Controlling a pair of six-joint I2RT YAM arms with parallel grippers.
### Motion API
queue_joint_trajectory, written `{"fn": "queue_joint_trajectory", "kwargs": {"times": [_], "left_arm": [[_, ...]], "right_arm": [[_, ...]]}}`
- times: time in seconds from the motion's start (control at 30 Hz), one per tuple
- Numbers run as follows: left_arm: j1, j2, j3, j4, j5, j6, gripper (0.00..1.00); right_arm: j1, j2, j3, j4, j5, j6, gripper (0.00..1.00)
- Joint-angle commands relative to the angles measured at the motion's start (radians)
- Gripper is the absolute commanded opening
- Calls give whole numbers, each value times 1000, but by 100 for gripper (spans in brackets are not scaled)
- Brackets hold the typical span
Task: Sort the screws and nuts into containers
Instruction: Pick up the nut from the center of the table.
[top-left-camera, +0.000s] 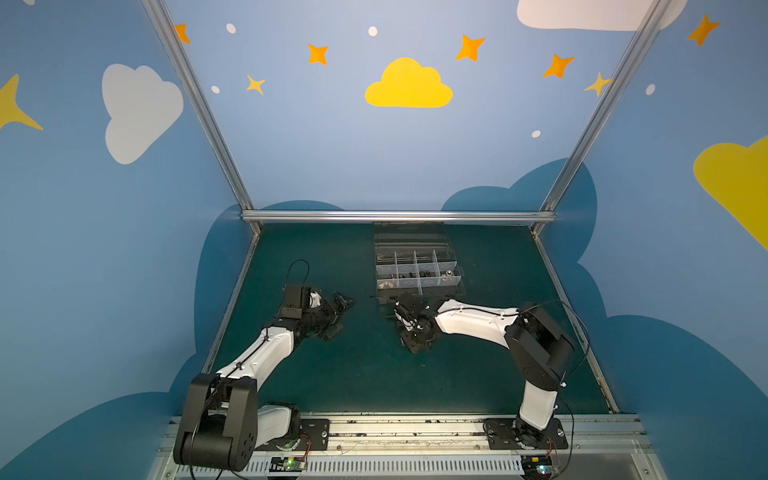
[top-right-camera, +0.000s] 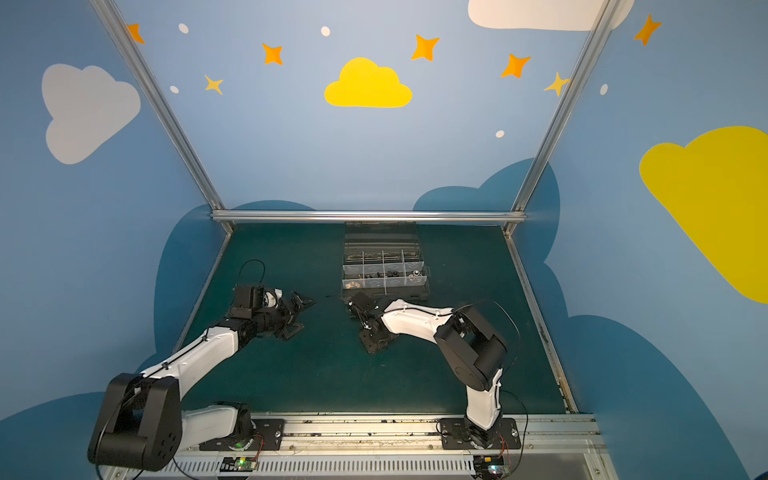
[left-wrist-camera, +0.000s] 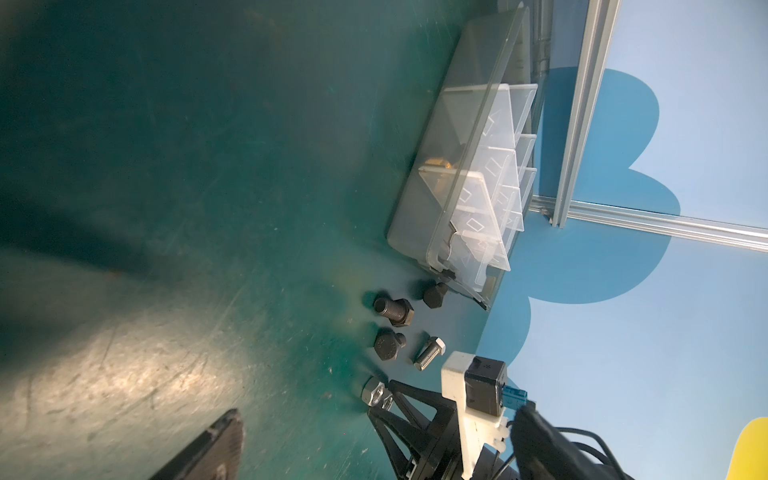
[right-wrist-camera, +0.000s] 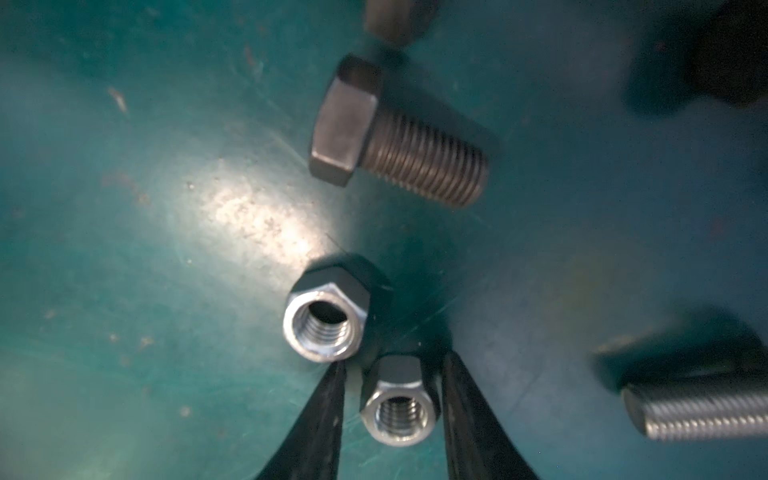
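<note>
In the right wrist view my right gripper (right-wrist-camera: 395, 362) is open, its black fingers (right-wrist-camera: 328, 411) either side of a small silver nut (right-wrist-camera: 399, 409) standing on the green mat; a thin gap shows beside it. A larger silver nut (right-wrist-camera: 322, 322) sits just ahead. A dark screw (right-wrist-camera: 390, 141) and a silver screw (right-wrist-camera: 702, 413) lie nearby. The left wrist view shows these nuts (left-wrist-camera: 373, 392), three black screws (left-wrist-camera: 392, 311) and the silver screw (left-wrist-camera: 430, 353) in front of the grey organiser box (left-wrist-camera: 419, 199). Its containers (top-left-camera: 417, 286) hold dark pieces. My left gripper (top-left-camera: 343, 316) is open and empty, left of the pile.
The box's clear lid (top-left-camera: 409, 237) lies open toward the back rail (top-left-camera: 399, 216). Aluminium posts and blue walls close in the mat (top-left-camera: 353, 374) on three sides. The right arm (top-left-camera: 478, 322) reaches across in front of the box. A brass piece (left-wrist-camera: 436, 162) lies in one compartment.
</note>
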Motion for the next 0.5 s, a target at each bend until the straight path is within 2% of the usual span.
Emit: {"fn": "queue_joint_trajectory", "kwargs": {"times": [0.0,0.27,0.47], "left_arm": [[4,-7,-2,-13,-7,16,100],[5,-10,-3,-13,-8,18,100],[5,-7,-5,-11,-7,19,100]], "right_arm": [[10,6,-41,-65,-70,-12,38],[11,28,-33,-79,-56,-18,32],[10,32,-30,-76,-36,-13,19]]}}
